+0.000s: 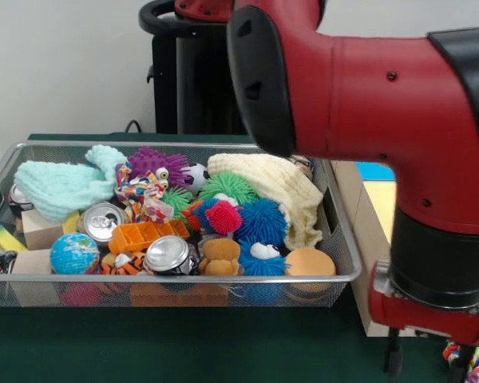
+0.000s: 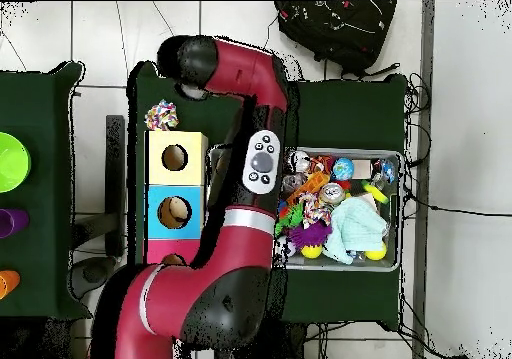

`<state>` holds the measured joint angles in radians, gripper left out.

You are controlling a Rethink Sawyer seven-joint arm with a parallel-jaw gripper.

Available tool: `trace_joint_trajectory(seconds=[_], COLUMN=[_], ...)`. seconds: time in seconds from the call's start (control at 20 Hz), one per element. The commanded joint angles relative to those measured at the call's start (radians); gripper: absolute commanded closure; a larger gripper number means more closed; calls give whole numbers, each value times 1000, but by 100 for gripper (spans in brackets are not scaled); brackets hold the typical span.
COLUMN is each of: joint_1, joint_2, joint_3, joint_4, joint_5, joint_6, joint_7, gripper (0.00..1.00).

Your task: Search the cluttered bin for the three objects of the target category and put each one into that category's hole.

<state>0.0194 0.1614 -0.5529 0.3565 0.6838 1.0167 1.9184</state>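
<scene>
Green cloth is covering the table (image 1: 184,351), and the wire bin (image 1: 347,275) is sitting on it, packed to the rim. The arm (image 1: 367,88) is reaching past the bin toward the boxes. Its gripper (image 1: 428,361) is hanging low over the cloth near the yellow box. It is standing wide open and is not gripping anything.

A rope toy (image 1: 473,364) is showing just beside the gripper. From overhead it is lying on the cloth next to the yellow box (image 2: 176,183), apart from the hole. Going by that toy, I am judging ropes to be the target. If so, this one is risking being left outside the hole. A release off centre would be the cause, since the limp strands are likely to catch on the box edge and slide off.

A second rope toy (image 1: 144,195) is lying mid-bin, wedged among spiky balls (image 1: 259,219) and touching a can (image 1: 102,221). Pulling it up is likely to drag neighbours along, because its knots are snagging easily, and a can may be tipped over the low rim. The towel (image 1: 275,187) may also be hiding further items, so a search could be missing one.
</scene>
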Motion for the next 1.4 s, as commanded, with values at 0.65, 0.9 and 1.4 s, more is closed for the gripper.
trace_joint_trajectory(seconds=[0.65, 0.9, 1.4], joint_1=[5, -6, -14], joint_2=[198, 257, 315], joint_3=[-359, -481, -677], joint_4=[-245, -273, -292], joint_5=[318, 427, 608], joint_6=[150, 96, 27], joint_7=[326, 332, 335], gripper=[0, 0, 0])
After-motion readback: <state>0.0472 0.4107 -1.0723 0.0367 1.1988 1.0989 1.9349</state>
